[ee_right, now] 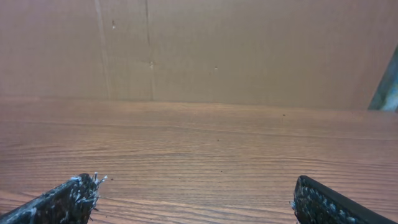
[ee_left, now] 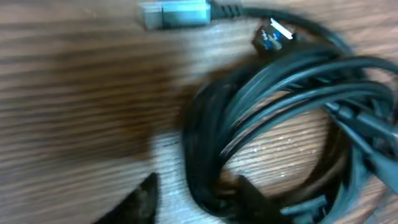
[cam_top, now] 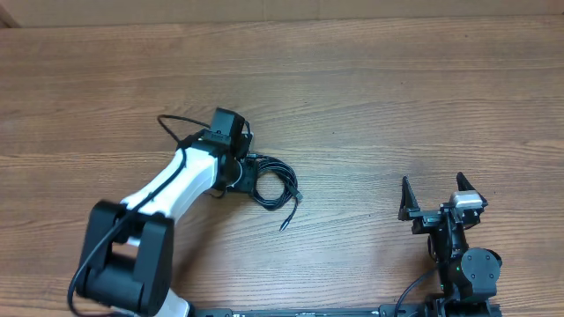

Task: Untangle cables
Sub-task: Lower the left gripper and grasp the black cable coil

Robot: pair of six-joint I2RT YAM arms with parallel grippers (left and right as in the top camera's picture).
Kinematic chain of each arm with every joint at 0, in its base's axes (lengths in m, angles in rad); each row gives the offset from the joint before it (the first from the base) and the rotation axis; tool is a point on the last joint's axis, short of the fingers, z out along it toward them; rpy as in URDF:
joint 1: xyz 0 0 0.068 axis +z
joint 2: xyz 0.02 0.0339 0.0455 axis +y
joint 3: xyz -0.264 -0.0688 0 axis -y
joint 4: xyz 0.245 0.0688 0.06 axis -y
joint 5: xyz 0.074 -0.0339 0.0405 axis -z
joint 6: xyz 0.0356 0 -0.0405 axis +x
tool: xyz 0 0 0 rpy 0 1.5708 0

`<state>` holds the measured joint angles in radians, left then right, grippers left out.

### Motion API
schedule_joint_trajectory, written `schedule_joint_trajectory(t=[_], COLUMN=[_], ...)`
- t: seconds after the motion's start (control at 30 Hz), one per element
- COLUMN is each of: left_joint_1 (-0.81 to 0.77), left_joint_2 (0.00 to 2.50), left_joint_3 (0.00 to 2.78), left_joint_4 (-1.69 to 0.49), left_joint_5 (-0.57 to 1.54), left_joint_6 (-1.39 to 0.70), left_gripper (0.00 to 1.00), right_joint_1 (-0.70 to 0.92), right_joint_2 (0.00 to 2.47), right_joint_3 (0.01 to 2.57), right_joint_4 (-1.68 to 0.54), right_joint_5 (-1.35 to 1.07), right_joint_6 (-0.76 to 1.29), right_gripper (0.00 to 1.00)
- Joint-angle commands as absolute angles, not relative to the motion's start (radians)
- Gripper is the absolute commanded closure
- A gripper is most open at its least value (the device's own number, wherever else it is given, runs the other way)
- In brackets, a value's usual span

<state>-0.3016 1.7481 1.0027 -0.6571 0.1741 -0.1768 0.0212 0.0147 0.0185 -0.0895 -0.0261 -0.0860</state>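
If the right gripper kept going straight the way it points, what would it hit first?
The way looks free: the right gripper, jaws open, faces bare table, so the brown wall beyond the far edge would probably come first, though depth is unclear. The cables lie off to its left.

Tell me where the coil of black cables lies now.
In the overhead view, the cables lie coiled near the table's middle, right at the left gripper, far from the right gripper.

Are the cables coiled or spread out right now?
Coiled: the cables form one bundled loop at the left gripper, one plug end trailing loose.
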Motion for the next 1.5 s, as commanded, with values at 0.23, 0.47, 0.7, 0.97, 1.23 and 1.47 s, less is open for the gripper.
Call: schedule_joint_trajectory(t=[0.23,0.47,0.7,0.97,1.23,1.47], left_joint_1=[-0.306,-0.307,-0.316,-0.366,-0.37,-0.37], left_joint_2=[1.784,1.686,1.632,1.644,1.644,1.648], left_joint_3=[1.035,1.257,1.31,1.283,1.283,1.283], left_joint_4=[-0.7,-0.921,-1.088,-1.139,-0.994,-0.902], left_joint_5=[0.184,0.183,0.213,0.277,-0.164,0.016], left_joint_6=[-0.157,-0.222,-1.006,-1.175,-0.426,-0.03], left_gripper=[0.96,0.96,0.83,0.23,0.19,0.2], right_joint_1=[0.023,0.023,0.023,0.023,0.023,0.023], right_joint_2=[0.003,0.003,0.003,0.003,0.003,0.003], right_joint_3=[0.008,0.008,0.008,0.008,0.008,0.008], right_joint_4=[-0.083,-0.083,-0.083,-0.083,-0.083,-0.083], right_joint_5=[-0.027,-0.027,-0.027,-0.027,-0.027,-0.027], right_joint_6=[-0.09,-0.09,-0.09,-0.09,-0.09,-0.091], right_gripper=[0.0,0.0,0.0,0.0,0.0,0.0])
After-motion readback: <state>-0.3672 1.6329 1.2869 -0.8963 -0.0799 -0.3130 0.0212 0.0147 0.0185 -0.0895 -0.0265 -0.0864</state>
